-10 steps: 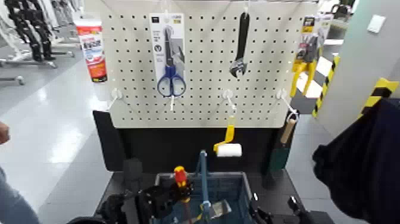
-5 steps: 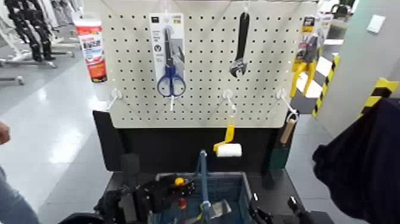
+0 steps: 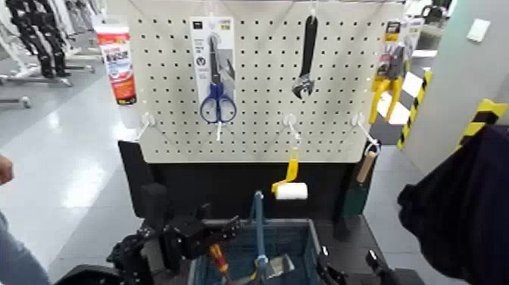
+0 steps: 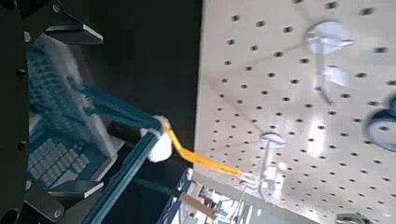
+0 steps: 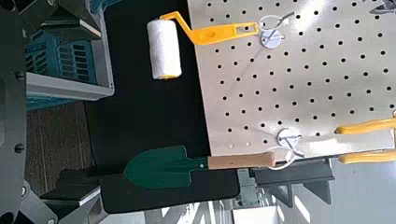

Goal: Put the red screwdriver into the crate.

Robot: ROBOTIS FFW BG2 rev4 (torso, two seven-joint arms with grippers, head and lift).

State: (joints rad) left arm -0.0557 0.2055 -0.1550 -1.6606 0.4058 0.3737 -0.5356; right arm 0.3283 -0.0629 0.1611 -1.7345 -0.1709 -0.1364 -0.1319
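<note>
Crate [image 3: 303, 236]: blue-grey lattice basket below pegboard [image 3: 257, 83].
Contents: red screwdriver [image 3: 218, 260] lying inside, left of blue centre handle; flat-bladed tool beside it.
Left gripper [image 3: 227, 225]: over crate's left rim, jaws apart, empty.
Right gripper [image 3: 350, 273]: low beside crate; jaws apart, empty.

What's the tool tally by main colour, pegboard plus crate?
Blue: 1, scissors
Black: 1, wrench
Yellow: 2, pliers, roller
Green: 1, trowel
Red: 1, screwdriver, in the crate
Grey: 1, flat-bladed tool, in the crate
Total: 7
</note>
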